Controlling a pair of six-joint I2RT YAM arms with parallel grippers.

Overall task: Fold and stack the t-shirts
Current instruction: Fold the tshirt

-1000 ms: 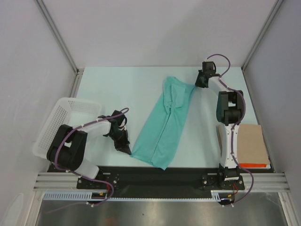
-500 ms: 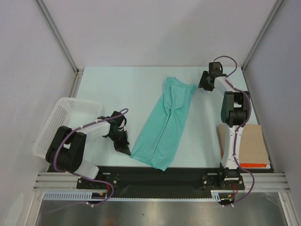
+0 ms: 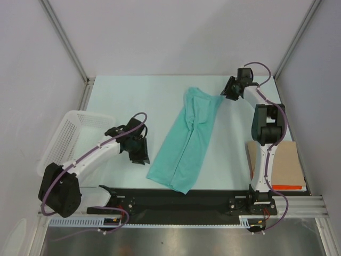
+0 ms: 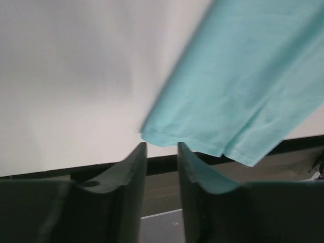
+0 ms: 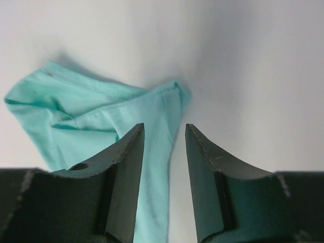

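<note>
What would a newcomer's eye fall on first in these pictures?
The teal t-shirt, folded into a long strip, lies slantwise across the middle of the table. The left gripper is open by its near left corner, and the right gripper is open at its far right corner. A white mesh basket sits at the table's left edge.
</note>
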